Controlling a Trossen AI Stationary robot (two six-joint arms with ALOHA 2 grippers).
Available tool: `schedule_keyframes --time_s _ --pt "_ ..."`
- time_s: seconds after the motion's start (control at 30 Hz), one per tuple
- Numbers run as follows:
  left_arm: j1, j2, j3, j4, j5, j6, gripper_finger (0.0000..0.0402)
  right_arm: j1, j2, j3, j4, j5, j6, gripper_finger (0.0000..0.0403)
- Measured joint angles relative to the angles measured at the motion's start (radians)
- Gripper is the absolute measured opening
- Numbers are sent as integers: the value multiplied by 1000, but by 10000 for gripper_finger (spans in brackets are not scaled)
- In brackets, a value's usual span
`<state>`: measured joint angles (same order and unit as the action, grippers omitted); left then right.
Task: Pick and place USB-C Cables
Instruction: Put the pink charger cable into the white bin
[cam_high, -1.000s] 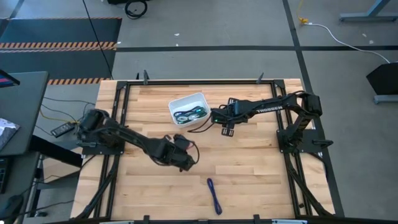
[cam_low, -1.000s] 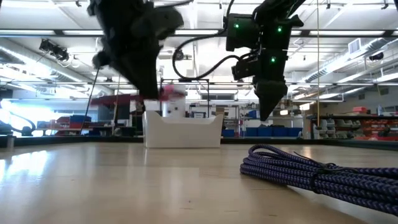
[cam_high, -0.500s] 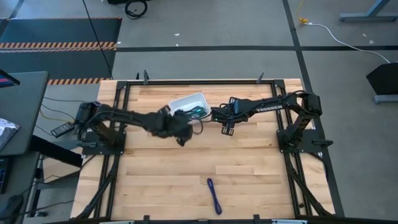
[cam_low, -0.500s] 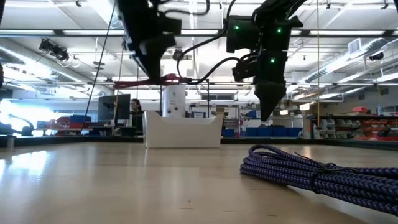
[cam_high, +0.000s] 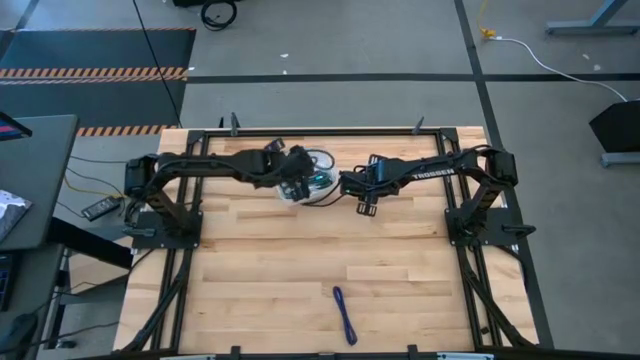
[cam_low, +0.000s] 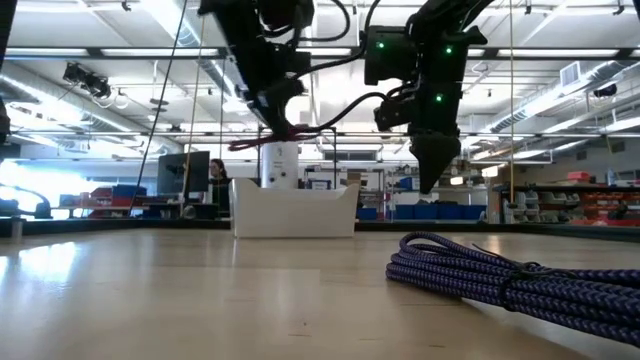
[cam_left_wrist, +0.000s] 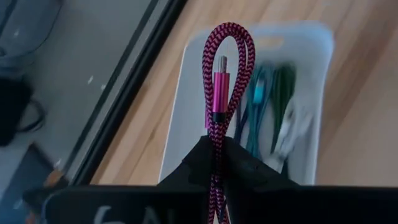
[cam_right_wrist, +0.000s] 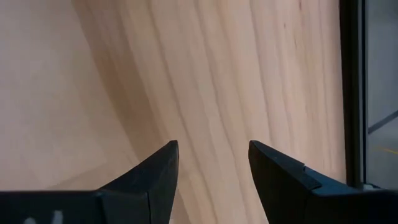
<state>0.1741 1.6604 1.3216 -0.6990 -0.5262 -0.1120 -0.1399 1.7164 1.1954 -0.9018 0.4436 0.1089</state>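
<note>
Over the white tray (cam_high: 318, 190) in the high view, left gripper (cam_high: 293, 183) sits above the tray's left part, arm reaching in from the left table edge. Right gripper (cam_high: 345, 186) is just beside the tray's right side, above bare wood. White lettering on the right arm reads roughly "TROSSEN". Purple cable (cam_high: 345, 314) lies alone on the wooden table (cam_high: 400, 260), well apart from the tray, toward the near edge. Teal and green cables barely show inside the tray.

Low view: left gripper (cam_low: 283, 122) hangs above the tray (cam_low: 293, 210), fingers clamped on a dark red cable (cam_low: 262, 139) that sticks out sideways, clear of the tray rim. Right gripper (cam_low: 431, 170) hangs to the tray's right, pointing down, nothing in it; green lights glow on its wrist. Purple cable (cam_low: 500, 275) is a braided bundle on the table in front.

Left wrist view: fingers (cam_left_wrist: 245, 167) pressed tight on the dark red cable (cam_left_wrist: 227, 81), its braided loop and metal plug sticking out over the tray (cam_left_wrist: 180, 124). Teal cable (cam_left_wrist: 258, 102), green cable (cam_left_wrist: 283, 93) and a white-grey cable (cam_left_wrist: 292, 127) lie inside the tray. Partial white marking at the gripper base, unreadable.

Right wrist view: fingers (cam_right_wrist: 155, 171) spread apart, empty, only table planks (cam_right_wrist: 217, 74) between them.
</note>
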Motion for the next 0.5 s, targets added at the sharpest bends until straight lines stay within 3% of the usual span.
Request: schedule_keyframes --time_s 0.2,0.5 --pt "57 1 0 81 120 74 28 26 0 0 2 -50 5 201" --pt "118 19 -2 89 157 199 29 69 -2 0 55 -78 30 201"
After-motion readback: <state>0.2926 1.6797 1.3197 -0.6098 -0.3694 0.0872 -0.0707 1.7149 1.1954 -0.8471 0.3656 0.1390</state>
